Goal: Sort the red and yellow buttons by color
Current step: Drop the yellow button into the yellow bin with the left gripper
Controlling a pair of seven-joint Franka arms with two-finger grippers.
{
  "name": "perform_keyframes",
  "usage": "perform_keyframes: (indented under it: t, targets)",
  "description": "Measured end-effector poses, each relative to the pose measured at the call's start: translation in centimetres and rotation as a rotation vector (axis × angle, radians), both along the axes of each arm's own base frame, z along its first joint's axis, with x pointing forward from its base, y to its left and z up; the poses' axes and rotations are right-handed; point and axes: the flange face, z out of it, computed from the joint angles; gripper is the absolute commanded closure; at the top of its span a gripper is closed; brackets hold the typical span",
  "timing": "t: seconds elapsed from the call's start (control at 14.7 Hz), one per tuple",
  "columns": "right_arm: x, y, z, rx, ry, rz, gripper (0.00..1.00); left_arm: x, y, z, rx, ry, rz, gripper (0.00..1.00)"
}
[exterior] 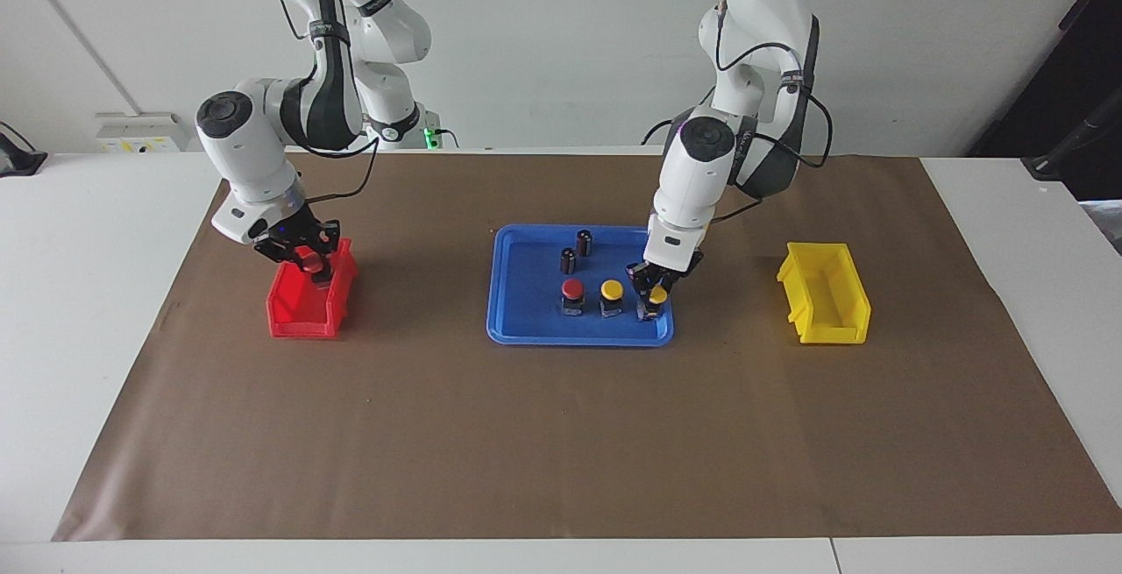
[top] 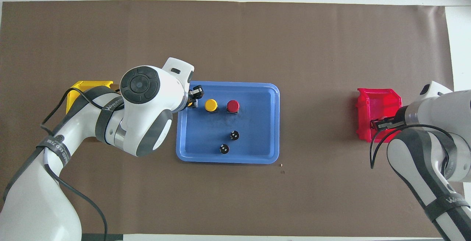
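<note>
A blue tray (exterior: 526, 329) holds a red button (exterior: 572, 289), a yellow button (exterior: 612, 291) and a second yellow button (exterior: 657, 296) in a row along the tray edge farthest from the robots. My left gripper (exterior: 653, 292) is down in the tray at the left arm's end, shut on that second yellow button, which still sits on the tray. It is mostly hidden in the overhead view (top: 190, 104). My right gripper (exterior: 307, 258) is over the red bin (exterior: 302, 315), shut on a red button (exterior: 309, 262).
Two small dark cylinders (exterior: 584, 241) (exterior: 568, 259) stand in the tray nearer to the robots. A yellow bin (exterior: 824, 294) sits on the brown mat toward the left arm's end. The red bin is toward the right arm's end.
</note>
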Motion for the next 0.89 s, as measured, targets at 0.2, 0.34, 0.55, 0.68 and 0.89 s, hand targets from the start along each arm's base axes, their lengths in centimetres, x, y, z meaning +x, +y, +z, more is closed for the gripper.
perform_keyframes:
  t: [0.2,0.34,0.55,0.68,0.89]
  targets:
    - [-0.3,0.0,-0.3,0.000,-0.001,-0.001,0.69,0.6,0.3,3.4,0.026,0.041,0.004,0.98]
    - [-0.3,0.0,-0.3,0.000,-0.001,-0.001,0.59,1.3,3.3,5.2,0.049,0.077,-0.031,0.98]
    - [-0.3,0.0,-0.3,0.000,-0.001,0.003,0.48,3.8,13.4,8.0,0.061,0.127,-0.145,0.98]
    - [-0.3,-0.1,-0.2,0.000,-0.002,0.019,0.37,4.7,20.4,9.1,0.052,0.155,-0.238,0.98]
    - [0.1,-0.1,0.5,-0.001,-0.009,0.028,0.37,5.3,28.8,9.6,0.032,0.164,-0.316,0.98]
